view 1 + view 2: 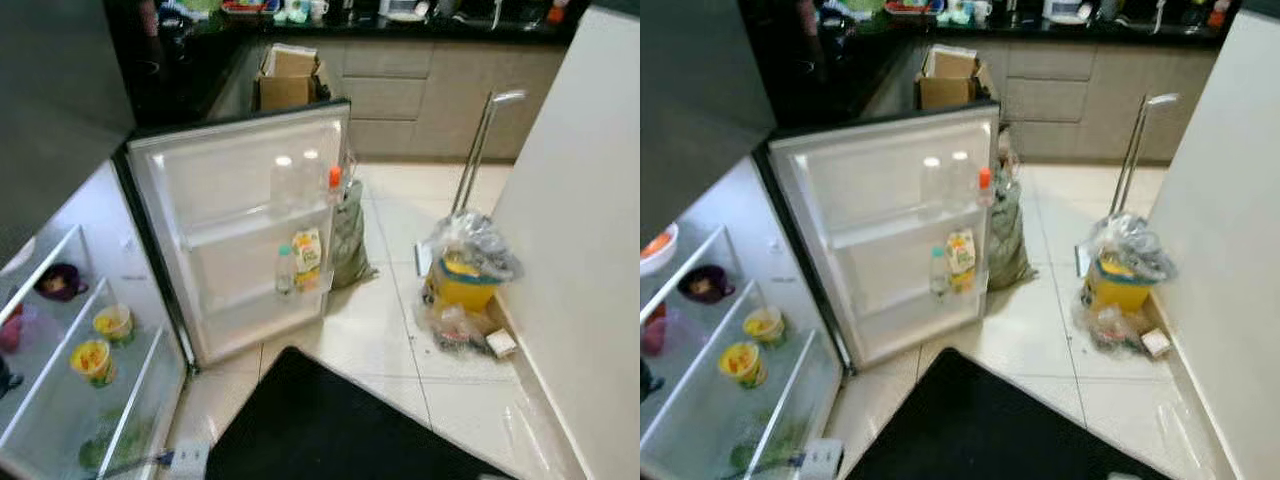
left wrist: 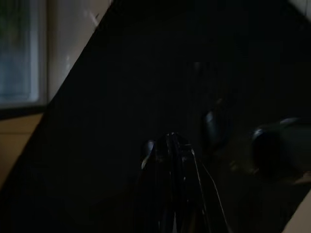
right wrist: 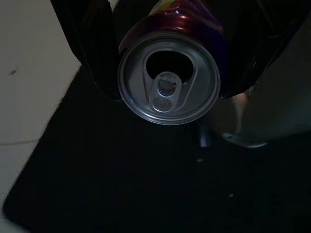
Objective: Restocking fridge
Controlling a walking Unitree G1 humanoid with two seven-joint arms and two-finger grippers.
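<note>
The fridge [image 1: 60, 400] stands open at my left, its door [image 1: 245, 215] swung fully out toward the kitchen. The door's upper rack holds 2 clear bottles [image 1: 283, 180] and 1 bottle with an orange cap [image 1: 334, 180]. The lower rack holds a small bottle with a green cap [image 1: 285, 270] just beside a yellow carton [image 1: 307, 258].

Inside the fridge, glass shelves carry 2 yellow cups [image 1: 92, 360], set near each other, and a dark purple bowl [image 1: 60, 282] on the shelf above them. Green leaves [image 1: 100, 450] lie in the bottom compartment.

A black mat [image 1: 320, 430] covers the tiled floor [image 1: 400, 330] in front of me. A grey sack [image 1: 350, 235] leans on the floor just beyond the door's outer edge. By the white wall at my right stands a yellow bucket [image 1: 465, 285] wrapped in clear plastic, with a metal handle [image 1: 478, 150] rising behind it. A cardboard box [image 1: 287, 78] sits against the cabinets past the door. The dark countertop [image 1: 400, 22] along the far wall carries assorted items too small to identify.

My right claw [image 3: 167, 73] is clamped on a purple can [image 3: 168, 77], 1 finger on each side, above the black mat. The can's silver top faces the wrist camera; its mouth is open.

My left claw [image 2: 170, 150] hangs over the mat in deep shade, fingers pressed together.
</note>
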